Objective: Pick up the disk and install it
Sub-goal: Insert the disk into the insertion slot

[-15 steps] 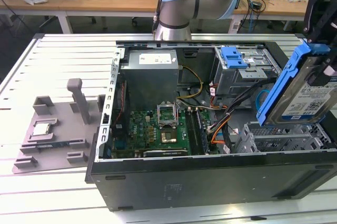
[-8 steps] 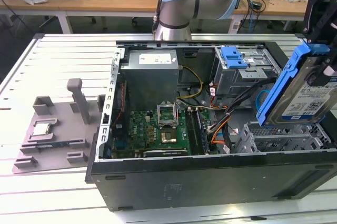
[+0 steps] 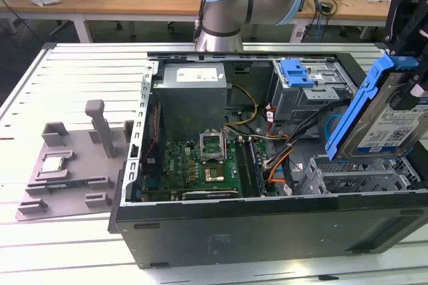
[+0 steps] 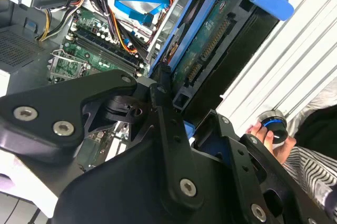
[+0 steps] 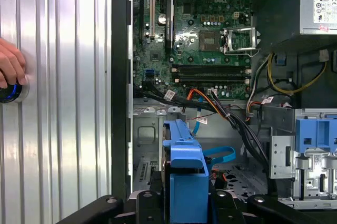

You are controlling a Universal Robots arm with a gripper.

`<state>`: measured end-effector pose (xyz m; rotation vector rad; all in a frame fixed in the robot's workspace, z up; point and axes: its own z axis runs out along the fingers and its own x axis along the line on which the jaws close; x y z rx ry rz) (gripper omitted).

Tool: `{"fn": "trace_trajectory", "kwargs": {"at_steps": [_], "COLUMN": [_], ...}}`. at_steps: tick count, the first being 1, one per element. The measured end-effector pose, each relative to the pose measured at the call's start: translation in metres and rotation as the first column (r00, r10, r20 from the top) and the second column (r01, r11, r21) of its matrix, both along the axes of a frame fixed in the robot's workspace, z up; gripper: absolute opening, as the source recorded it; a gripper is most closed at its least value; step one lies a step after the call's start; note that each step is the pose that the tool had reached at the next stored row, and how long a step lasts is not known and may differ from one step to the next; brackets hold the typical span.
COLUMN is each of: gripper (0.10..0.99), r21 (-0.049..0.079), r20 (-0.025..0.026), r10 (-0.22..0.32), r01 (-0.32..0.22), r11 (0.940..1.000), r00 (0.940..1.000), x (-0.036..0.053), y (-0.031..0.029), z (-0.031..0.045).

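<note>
While your gripper (image 3: 409,64) hangs at about three o'clock in the exterior view, above the open computer case (image 3: 267,231), it is clenched on the disk (image 3: 391,124), and you can see the drive lifted clear and tilted, its labelled silver face turned toward the camera and its blue carrier running up the edge nearest the case's middle. Below it, at roughly four o'clock, sits the grey metal drive cage (image 3: 354,178); the disk is above that cage, not seated in it. In the second wrist view the gripper's black fingers (image 4: 158,95) press against the carrier's end, with the disk (image 4: 210,50) stretching away toward one o'clock and its green circuit-board underside and connector edge showing. In the first wrist view you look along the carrier's blue end (image 5: 184,182) at six o'clock, with the motherboard (image 5: 200,34) at twelve o'clock and a bundle of black, orange and yellow cables (image 5: 231,113) crossing between them. A second blue bracket (image 3: 297,71) rests on the upper bay at one o'clock in the exterior view. A person's hand (image 5: 10,66) rests on a round blue-lit knob (image 5: 10,91) at nine o'clock in the first wrist view, on the ribbed metal table (image 5: 63,103). A grey fixture tray (image 3: 73,164) lies at nine o'clock in the exterior view.
</note>
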<state>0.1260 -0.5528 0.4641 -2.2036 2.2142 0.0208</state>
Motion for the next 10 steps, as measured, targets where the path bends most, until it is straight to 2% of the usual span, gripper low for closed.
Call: {"fn": "trace_trajectory", "kwargs": {"at_steps": [7, 10], "gripper": [0.369, 0.369], "r21": [0.000, -0.001], "r20": [0.0000, 0.0000], "r10": [0.000, -0.001], "r01": [0.000, 0.001], "r11": [1.0000, 1.0000], "r00": [1.0000, 1.0000], "x": [0.0000, -0.0005], "y": [0.0005, 0.0016], "z": [-0.0144, -0.0168]}}
